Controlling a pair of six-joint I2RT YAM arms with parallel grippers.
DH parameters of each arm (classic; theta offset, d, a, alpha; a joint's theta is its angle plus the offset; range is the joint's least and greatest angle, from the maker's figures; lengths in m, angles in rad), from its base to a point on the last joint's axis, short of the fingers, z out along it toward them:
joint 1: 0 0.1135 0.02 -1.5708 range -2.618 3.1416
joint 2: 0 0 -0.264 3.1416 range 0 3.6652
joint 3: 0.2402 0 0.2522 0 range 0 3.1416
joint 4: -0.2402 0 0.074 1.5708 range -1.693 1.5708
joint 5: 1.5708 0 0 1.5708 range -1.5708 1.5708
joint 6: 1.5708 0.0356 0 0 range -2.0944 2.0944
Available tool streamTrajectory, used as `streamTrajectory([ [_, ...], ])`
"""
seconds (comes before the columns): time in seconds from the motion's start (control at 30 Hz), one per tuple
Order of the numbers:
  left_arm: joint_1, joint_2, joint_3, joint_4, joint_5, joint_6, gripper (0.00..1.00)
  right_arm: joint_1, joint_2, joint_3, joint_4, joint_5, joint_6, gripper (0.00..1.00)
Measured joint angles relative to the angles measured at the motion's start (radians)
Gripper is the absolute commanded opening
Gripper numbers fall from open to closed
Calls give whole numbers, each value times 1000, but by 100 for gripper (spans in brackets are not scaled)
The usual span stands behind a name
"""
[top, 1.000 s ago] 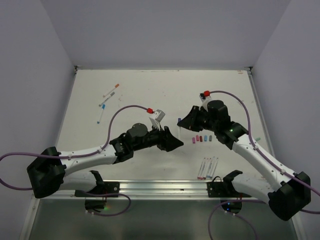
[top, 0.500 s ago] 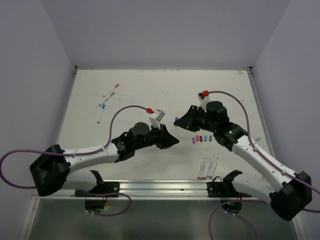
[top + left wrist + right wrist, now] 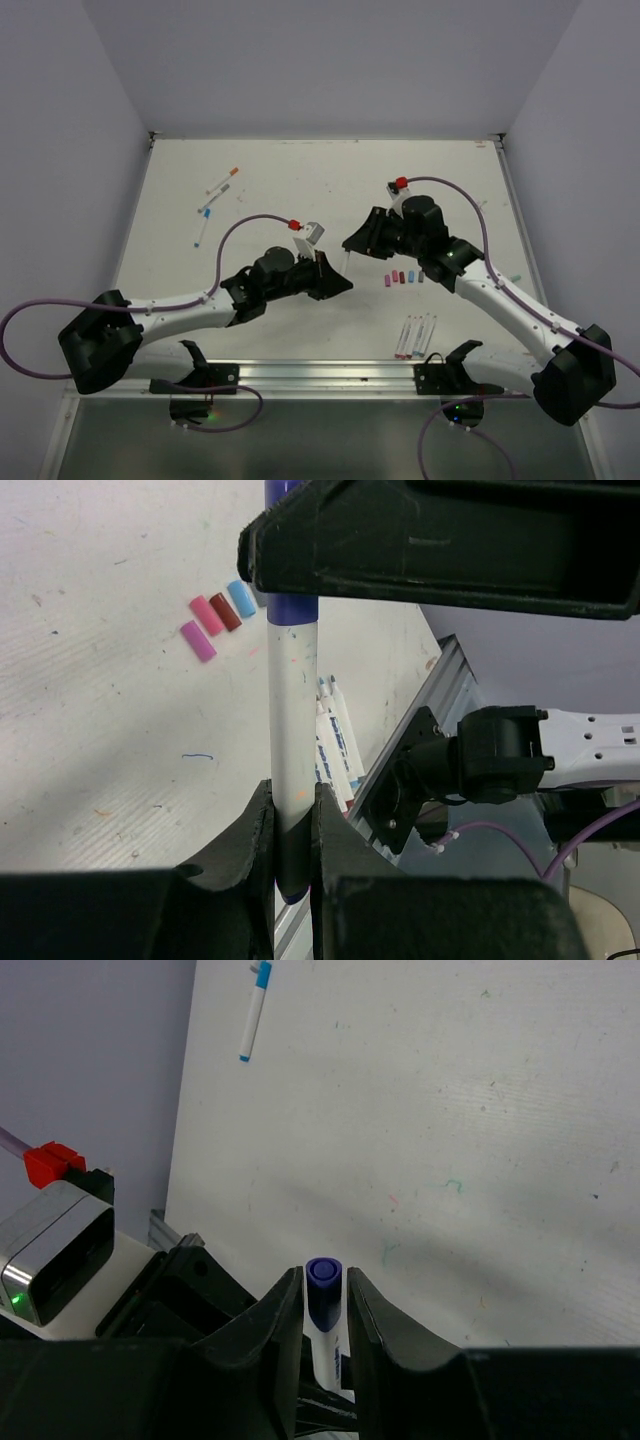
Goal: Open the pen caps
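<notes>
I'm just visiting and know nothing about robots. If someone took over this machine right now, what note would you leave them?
Left gripper: shut on the slim white pen barrel.
Right gripper: closing on that pen's purple cap, which is still seated.
Done: loose caps in pink, red, blue and grey lie by the right arm, with the uncapped pens near its base.
Left: pull this cap off, then do the pens at far left, which look capped.
</notes>
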Motion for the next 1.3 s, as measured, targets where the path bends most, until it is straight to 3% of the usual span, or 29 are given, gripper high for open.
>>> streamTrajectory([
  [0.13, 0, -14, -13, 0, 3, -2, 0, 0, 21, 9, 2, -3, -2, 26],
  [0.23, 0, -19, -17, 0, 3, -3, 0, 4, 28, 14, 3, -7, -8, 0],
  [0.43, 12, -19, -42, 56, 38, -31, 0, 4, 35, 16, 20, -19, -16, 0],
  [0.77, 68, 87, -243, 608, 192, -293, 0, -70, 132, 3, 145, -288, 11, 0],
  [0.97, 14, 71, -308, 764, 375, -312, 0, -147, 211, 19, 241, -246, 28, 0],
  [1.07, 11, 29, -308, 670, 354, -275, 0, -159, 235, 54, 215, -201, 13, 0],
  [1.3, -20, -79, -297, 229, 95, -179, 0, -92, 307, 215, -136, 48, -123, 0],
])
